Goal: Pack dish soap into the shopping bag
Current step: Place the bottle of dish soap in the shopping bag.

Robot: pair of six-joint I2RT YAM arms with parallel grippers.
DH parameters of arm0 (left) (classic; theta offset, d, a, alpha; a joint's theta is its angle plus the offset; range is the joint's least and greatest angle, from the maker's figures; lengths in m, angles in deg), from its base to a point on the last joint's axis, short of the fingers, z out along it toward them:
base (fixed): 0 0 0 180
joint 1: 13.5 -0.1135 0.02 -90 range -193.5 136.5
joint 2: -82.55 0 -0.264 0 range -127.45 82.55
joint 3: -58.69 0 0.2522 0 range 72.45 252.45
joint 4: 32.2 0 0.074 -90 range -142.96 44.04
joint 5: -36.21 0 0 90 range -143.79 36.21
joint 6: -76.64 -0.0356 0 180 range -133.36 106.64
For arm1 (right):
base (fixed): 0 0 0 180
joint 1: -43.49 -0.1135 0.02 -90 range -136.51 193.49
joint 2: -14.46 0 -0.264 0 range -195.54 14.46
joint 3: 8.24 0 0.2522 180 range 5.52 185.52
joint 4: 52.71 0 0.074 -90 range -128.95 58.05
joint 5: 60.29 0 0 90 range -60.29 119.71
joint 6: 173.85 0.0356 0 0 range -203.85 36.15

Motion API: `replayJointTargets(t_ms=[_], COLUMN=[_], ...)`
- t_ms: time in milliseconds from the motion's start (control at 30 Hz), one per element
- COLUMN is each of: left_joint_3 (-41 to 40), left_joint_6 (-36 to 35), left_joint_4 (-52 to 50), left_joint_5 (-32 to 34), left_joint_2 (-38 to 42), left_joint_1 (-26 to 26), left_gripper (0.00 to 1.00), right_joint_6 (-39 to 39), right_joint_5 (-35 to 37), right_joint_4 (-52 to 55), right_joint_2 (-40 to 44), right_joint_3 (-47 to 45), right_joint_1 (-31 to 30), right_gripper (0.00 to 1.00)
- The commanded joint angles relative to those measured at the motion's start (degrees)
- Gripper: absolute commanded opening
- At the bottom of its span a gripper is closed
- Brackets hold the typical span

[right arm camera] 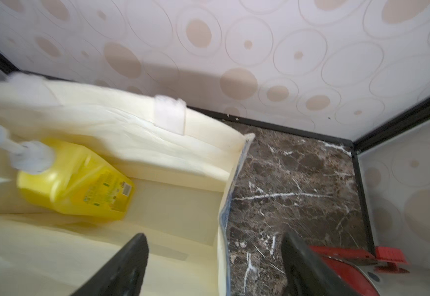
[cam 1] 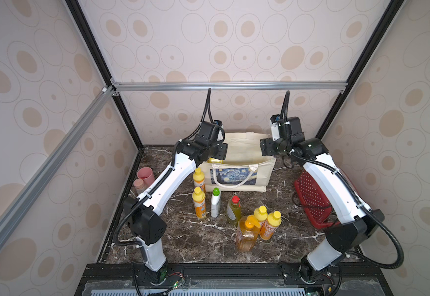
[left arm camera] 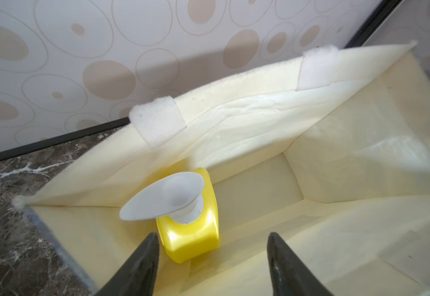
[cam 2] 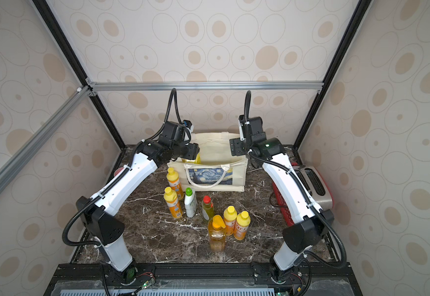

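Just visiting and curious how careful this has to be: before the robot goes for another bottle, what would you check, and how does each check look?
1. Yellow pump bottle inside the bag: ok.
2. That bottle standing upright: ok.
3. Left gripper open and empty: ok.
4. Right gripper open and empty: ok.
5. Bag upright, mouth open: ok.
6. Seven bottles upright on the table: ok.
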Motion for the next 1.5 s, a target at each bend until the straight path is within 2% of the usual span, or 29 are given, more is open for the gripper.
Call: replayJointTargets(t_ms=[0,67,233,367,567,800,1000,1267,1467], left_joint_3=[2.72,0.23,-4.51,-7.32,-7.84,-6.91,-6.87,-5.40,-4.77], left_joint_6=[3.68,5.17,6.66,7.17,6.91,6.32,6.57,5.53,3.97], left_joint_4=[-1.13,1.09,5.08,8.38,12.26,15.27,15.17,15.17,14.78], left_joint_5=[4.99,7.04,12.46,16.58,17.70,17.06,15.37,15.64,18.39], left_joint_2=[-1.26,-1.33,-0.41,0.23,-1.00,-3.24,-4.93,-6.67,-6.01], left_joint_1=[1.12,1.59,2.44,2.54,2.60,2.53,2.53,2.50,2.53], left_gripper=[0.69,0.70,0.71,0.72,0.75,0.66,0.65,0.40,0.17], right_joint_6=[-2.02,-2.21,-2.32,-2.22,-1.86,-2.03,-2.03,-2.25,-2.30], right_joint_5=[2.60,1.72,-0.87,-2.81,-5.16,-6.25,-7.07,-7.68,-8.05], right_joint_4=[3.43,3.39,1.57,0.66,0.02,-0.33,-0.59,-0.77,-1.10], right_joint_2=[-1.30,-1.44,1.15,3.16,4.23,4.90,5.48,5.55,6.13], right_joint_3=[0.89,0.73,-2.02,-3.85,-5.02,-5.59,-6.28,-6.71,-7.39], right_joint_1=[-0.06,0.18,1.26,2.63,3.71,3.91,4.75,5.37,6.10], right_gripper=[0.83,0.79,0.63,0.59,0.56,0.45,0.41,0.33,0.13])
